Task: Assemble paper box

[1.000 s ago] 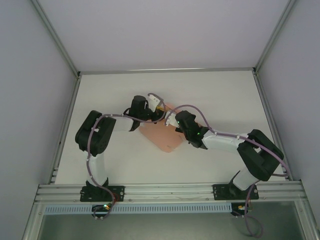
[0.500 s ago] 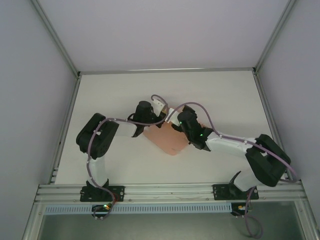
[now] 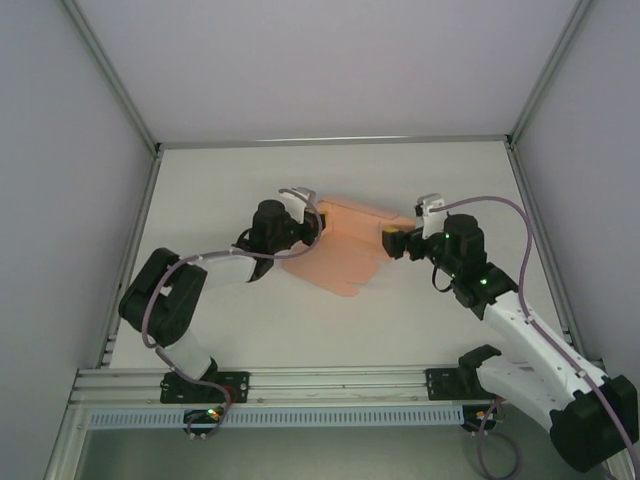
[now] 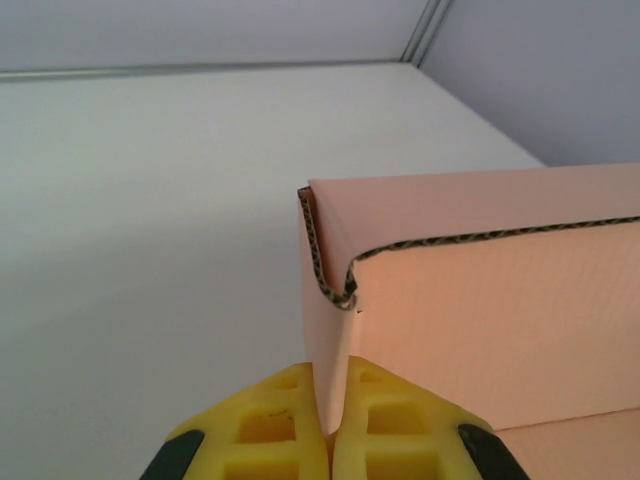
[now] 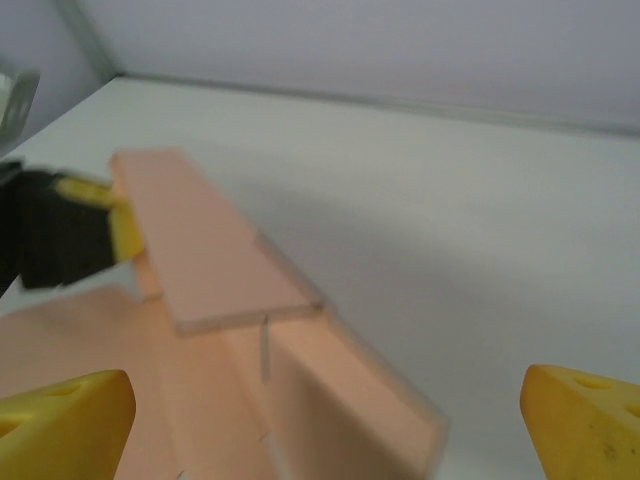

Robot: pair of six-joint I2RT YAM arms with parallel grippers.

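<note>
Pink card box (image 3: 345, 255), part-folded, mid-surface (image 3: 220, 180). Left tool (image 4: 328, 390) clamped on upright wall; left wrist view resolves corrugated edge, top view whole outline. Right tool (image 5: 325, 420) spread wide, facing box end.

One paper box (image 3: 342, 262), two tools (image 3: 321, 228) (image 3: 392, 243), two arms (image 3: 212, 268) (image 3: 520, 325), one table (image 3: 230, 180).

The top view looks down from above and behind the arm bases over the whole counter (image 3: 250, 320). Left wrist sits close, facing the far right corner; right wrist, blurred, seems to face the far left corner. All share the paper box (image 3: 345, 255)
</note>
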